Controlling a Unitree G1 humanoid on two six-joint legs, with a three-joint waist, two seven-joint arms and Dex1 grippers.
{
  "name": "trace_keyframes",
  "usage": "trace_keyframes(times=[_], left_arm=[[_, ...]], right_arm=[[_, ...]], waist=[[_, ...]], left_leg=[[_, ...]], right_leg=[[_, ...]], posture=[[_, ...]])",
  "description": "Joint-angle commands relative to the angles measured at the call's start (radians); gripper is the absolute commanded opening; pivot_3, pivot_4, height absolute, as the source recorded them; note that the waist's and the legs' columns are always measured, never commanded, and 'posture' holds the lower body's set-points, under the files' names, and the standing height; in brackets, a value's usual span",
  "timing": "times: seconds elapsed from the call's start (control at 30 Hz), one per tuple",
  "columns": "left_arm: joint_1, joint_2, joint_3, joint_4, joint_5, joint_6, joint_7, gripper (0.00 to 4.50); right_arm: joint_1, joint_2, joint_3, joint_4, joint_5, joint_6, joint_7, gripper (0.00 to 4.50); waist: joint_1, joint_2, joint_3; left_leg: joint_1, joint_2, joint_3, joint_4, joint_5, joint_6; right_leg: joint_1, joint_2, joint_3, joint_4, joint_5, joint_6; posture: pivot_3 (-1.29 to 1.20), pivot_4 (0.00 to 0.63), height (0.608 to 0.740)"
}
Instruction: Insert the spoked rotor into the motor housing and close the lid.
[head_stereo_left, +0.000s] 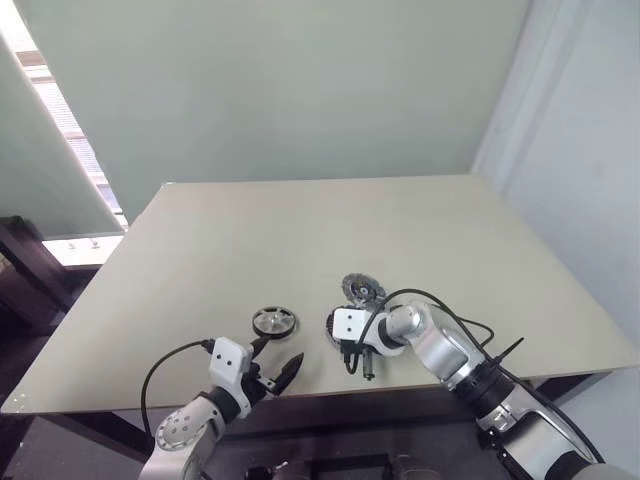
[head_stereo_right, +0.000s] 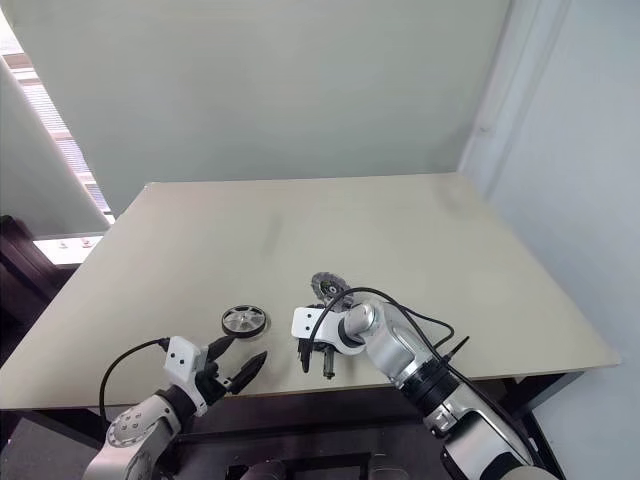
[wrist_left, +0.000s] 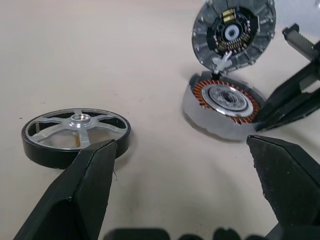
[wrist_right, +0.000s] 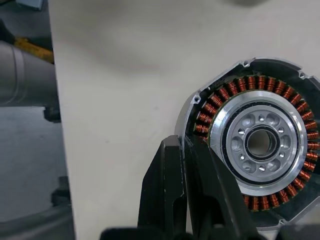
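Right, I see the spoked rotor (wrist_left: 76, 136) flat on the matte beige tabletop (head_stereo_left: 300, 230): shiny silver spokes, black rim, partly cut off behind my left fingers (wrist_left: 85, 195). Left gripper (head_stereo_left: 278, 365) is spread wide, holding nothing. Motor housing (wrist_right: 257, 145) sits just beside the rotor, copper windings ringing a drilled silver hub. Lid (wrist_left: 234, 34) stands tilted up at its far edge, dark inner face showing. Right gripper (wrist_right: 192, 165) is pressed shut, empty, tips at the housing rim; contact hard to make out.
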Motion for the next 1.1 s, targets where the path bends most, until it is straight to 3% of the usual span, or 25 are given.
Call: trace_keyframes(times=[0.03, 0.07, 0.13, 0.4, 0.7, 0.73, 0.8, 1.07, 1.1], left_arm=[[-0.007, -0.002, -0.003, -0.012, -0.008, -0.020, -0.001, 4.50], [-0.006, -0.002, -0.003, -0.011, -0.008, -0.021, -0.001, 4.50], [-0.003, -0.002, -0.003, -0.011, -0.008, -0.023, -0.001, 4.50], [0.008, -0.003, -0.001, -0.009, -0.008, -0.023, 0.000, 4.50], [0.025, -0.007, 0.003, -0.007, -0.013, -0.021, 0.004, 4.50], [0.025, -0.007, 0.003, -0.008, -0.013, -0.020, 0.003, 4.50], [0.025, -0.005, 0.003, -0.008, -0.014, -0.019, 0.001, 4.50], [0.017, -0.001, -0.001, -0.011, -0.012, -0.018, -0.004, 4.50], [0.017, 0.000, 0.000, -0.012, -0.013, -0.017, -0.005, 4.50]], right_arm=[[-0.024, -0.009, -0.002, -0.051, -0.003, -0.013, -0.016, 0.02], [-0.025, -0.011, 0.000, -0.048, -0.002, -0.020, -0.016, 0.02], [-0.026, -0.018, 0.008, -0.046, 0.002, -0.030, -0.006, 0.64], [-0.039, -0.010, -0.024, -0.064, 0.027, -0.018, -0.021, 3.43], [-0.043, 0.024, -0.152, -0.116, 0.137, 0.103, -0.071, 3.43], [-0.044, 0.034, -0.171, -0.105, 0.145, 0.115, -0.095, 3.27], [-0.042, 0.051, -0.199, -0.092, 0.161, 0.133, -0.136, 2.85], [-0.020, 0.092, -0.216, 0.007, 0.191, 0.135, -0.239, 0.03], [-0.020, 0.096, -0.217, 0.022, 0.192, 0.124, -0.251, 0.03]], waist=[[0.000, 0.000, 0.000], [0.000, 0.000, 0.000], [0.000, 0.000, 0.000], [0.000, 0.000, 0.000], [0.000, -0.001, 0.000], [0.000, -0.001, 0.000], [0.000, -0.001, 0.000], [0.000, -0.001, 0.000], [0.000, -0.001, 0.000]], left_leg=[[0.000, 0.000, 0.000, 0.000, 0.000, 0.000], [0.000, 0.000, 0.000, 0.000, 0.000, 0.000], [0.000, 0.000, 0.000, 0.000, 0.000, 0.000], [0.000, 0.000, 0.000, 0.000, 0.000, 0.000], [0.000, 0.000, 0.000, 0.000, 0.000, 0.000], [0.000, 0.000, 0.000, 0.000, 0.000, 0.000], [0.000, 0.000, 0.000, 0.000, 0.000, 0.000], [0.000, 0.000, 0.001, 0.000, 0.000, 0.000], [0.000, 0.000, 0.001, -0.001, 0.000, 0.000]], right_leg=[[0.000, 0.000, 0.000, 0.000, 0.000, 0.000], [0.000, 0.000, 0.000, 0.000, 0.000, 0.000], [-0.001, 0.000, 0.000, 0.000, 0.000, 0.000], [-0.001, 0.000, 0.000, 0.000, 0.000, 0.000], [-0.001, 0.000, 0.000, 0.000, 0.000, 0.000], [-0.002, 0.000, 0.000, 0.000, 0.000, 0.000], [-0.002, 0.000, 0.000, 0.000, 0.000, 0.000], [-0.002, 0.000, 0.000, 0.000, 0.000, 0.000], [-0.002, 0.000, 0.000, 0.000, 0.000, 0.000]], posture=[[0.00, 0.000, 0.740], [0.00, 0.000, 0.740], [0.00, 0.000, 0.740], [0.00, 0.000, 0.740], [0.00, 0.000, 0.740], [0.00, 0.000, 0.740], [0.00, 0.000, 0.740], [0.00, 0.000, 0.740], [0.00, 0.000, 0.740]])
